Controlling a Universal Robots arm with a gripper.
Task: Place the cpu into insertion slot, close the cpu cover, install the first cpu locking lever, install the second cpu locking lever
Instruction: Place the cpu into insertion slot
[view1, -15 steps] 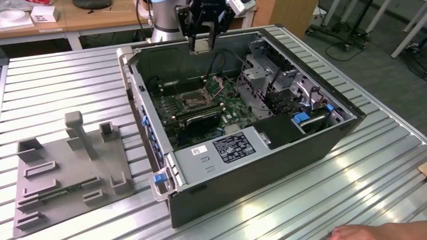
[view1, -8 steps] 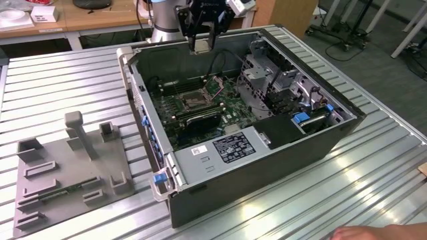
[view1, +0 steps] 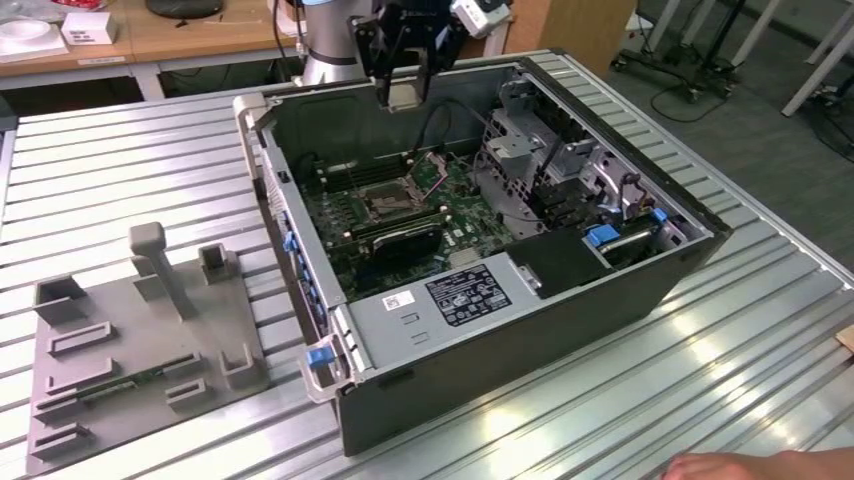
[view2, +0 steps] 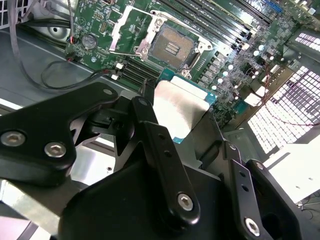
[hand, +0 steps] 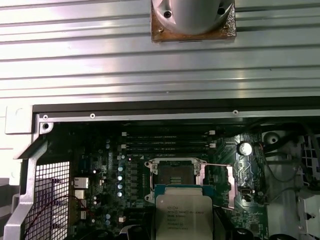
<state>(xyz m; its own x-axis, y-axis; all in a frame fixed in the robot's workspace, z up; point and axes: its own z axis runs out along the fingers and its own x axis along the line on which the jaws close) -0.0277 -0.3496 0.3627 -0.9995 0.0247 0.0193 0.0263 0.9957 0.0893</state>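
Sitting between the jaws, the cpu (view2: 181, 106), well above the insertion slot (view2: 172, 47).

The cpu (view2: 180, 107), square with a silvery top and green edge, is above the board, near the slot (view2: 172, 47) but not seated. The slot's dark centre is exposed. The cover (view2: 120, 29) is swung open beside it.

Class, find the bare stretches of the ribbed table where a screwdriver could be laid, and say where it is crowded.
Bare table lies beyond the grey fixture plate, beside the computer case; more lies between the case and a hand. Crowded: the plate's holders and the case's inside.
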